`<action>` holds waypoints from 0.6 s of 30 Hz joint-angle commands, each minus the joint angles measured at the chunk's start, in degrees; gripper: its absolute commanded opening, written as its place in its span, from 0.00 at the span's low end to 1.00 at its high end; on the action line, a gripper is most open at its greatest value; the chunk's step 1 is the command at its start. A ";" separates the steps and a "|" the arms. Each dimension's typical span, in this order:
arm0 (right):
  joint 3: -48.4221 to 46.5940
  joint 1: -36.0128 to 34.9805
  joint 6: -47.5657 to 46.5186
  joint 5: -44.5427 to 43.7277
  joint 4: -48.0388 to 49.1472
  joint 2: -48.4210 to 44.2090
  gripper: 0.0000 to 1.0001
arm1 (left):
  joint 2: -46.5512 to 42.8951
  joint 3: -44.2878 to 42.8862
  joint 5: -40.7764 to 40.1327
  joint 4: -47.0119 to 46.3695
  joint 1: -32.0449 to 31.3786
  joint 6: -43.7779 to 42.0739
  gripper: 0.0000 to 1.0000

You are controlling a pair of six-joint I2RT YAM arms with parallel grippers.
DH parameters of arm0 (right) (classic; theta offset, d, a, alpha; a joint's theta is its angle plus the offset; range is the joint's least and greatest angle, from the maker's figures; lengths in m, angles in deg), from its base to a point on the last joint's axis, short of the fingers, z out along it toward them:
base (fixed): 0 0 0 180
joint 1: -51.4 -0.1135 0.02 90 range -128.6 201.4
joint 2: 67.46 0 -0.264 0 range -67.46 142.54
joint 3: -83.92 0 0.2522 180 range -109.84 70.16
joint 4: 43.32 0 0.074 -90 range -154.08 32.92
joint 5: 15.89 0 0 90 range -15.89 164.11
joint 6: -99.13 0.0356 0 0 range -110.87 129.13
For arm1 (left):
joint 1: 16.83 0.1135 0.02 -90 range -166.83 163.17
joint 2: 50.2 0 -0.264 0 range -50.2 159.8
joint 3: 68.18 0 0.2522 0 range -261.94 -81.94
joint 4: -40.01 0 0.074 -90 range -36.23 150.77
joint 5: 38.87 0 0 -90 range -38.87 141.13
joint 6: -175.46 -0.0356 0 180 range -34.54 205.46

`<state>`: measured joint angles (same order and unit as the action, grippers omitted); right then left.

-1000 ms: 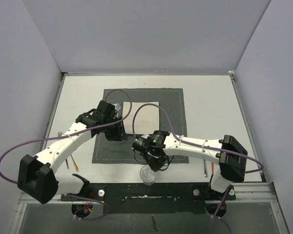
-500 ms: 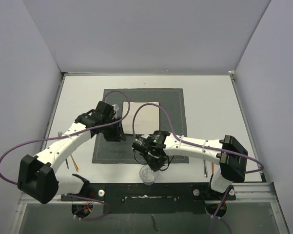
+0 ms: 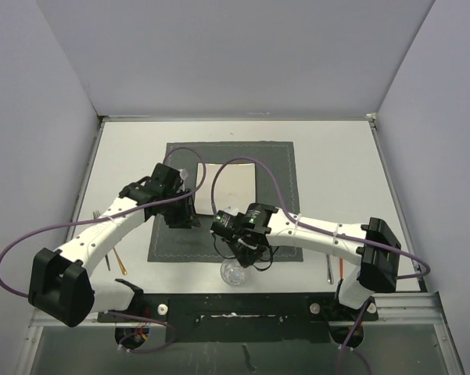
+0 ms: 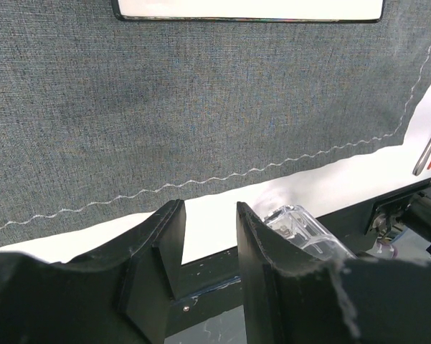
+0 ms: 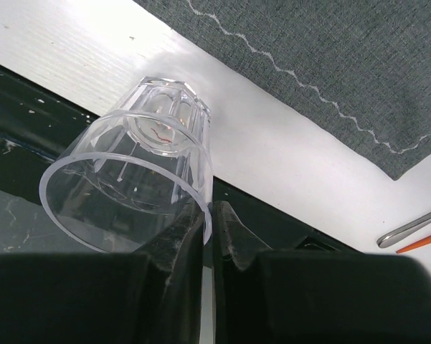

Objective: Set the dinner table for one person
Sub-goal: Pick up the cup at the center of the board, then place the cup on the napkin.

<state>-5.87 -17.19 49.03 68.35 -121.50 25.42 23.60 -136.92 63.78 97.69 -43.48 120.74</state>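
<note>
**Colours on the counter**

The counter point(image 3: 336, 168) is white. The mat point(image 3: 278, 168) is dark grey with a wavy white stitch line. The plate point(image 3: 238, 191) is white, dark-rimmed. The glass point(image 5: 140, 172) is clear. A utensil point(image 5: 409, 226) is silver, a stick point(image 5: 418, 240) orange.

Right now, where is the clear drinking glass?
In the top view the clear drinking glass is at the near side, about centre, between the grey placemat and the black front rail; the right gripper pinches its rim.

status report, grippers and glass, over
Right gripper shut on glass rim, glass tilted near dinner table front edge. Left gripper open, empty, above placemat. Plate on placemat, no obstruction seen.
</note>
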 commanded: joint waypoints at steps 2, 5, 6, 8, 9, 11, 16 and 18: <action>-4.98 0.98 0.40 -1.48 -2.05 -3.27 0.00 | -3.01 0.12 0.85 -1.67 0.63 -0.43 0.33; -6.06 1.82 0.18 -1.36 -2.34 -3.33 0.00 | -3.30 0.52 1.02 -1.91 0.89 -0.43 0.33; -6.40 2.11 -0.04 -1.36 -2.53 -3.33 0.00 | -3.38 0.54 1.15 -1.91 1.04 -0.58 0.33; -7.23 3.10 -0.21 -1.69 -3.20 -3.20 0.00 | -3.53 0.50 1.22 -1.79 1.43 -0.86 0.33; -7.57 3.64 -0.32 -1.85 -3.51 -3.09 0.00 | -3.64 0.59 1.38 -1.74 1.62 -1.01 0.33; -8.23 5.34 -0.75 -2.14 -3.84 -2.81 0.00 | -3.83 0.75 1.76 -1.82 2.18 -1.33 0.33; -10.37 11.56 -4.04 -1.62 -4.17 -2.02 0.00 | -4.47 0.47 2.33 -1.02 4.17 -2.41 0.33; -12.21 14.76 -5.70 -1.28 -4.38 -1.69 0.00 | -5.30 0.56 2.35 -0.58 5.00 -2.88 0.33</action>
<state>-13.11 -7.45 46.87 67.67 -125.17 25.37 21.83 -135.85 65.11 97.61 -40.01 119.63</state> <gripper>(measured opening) 0.056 0.332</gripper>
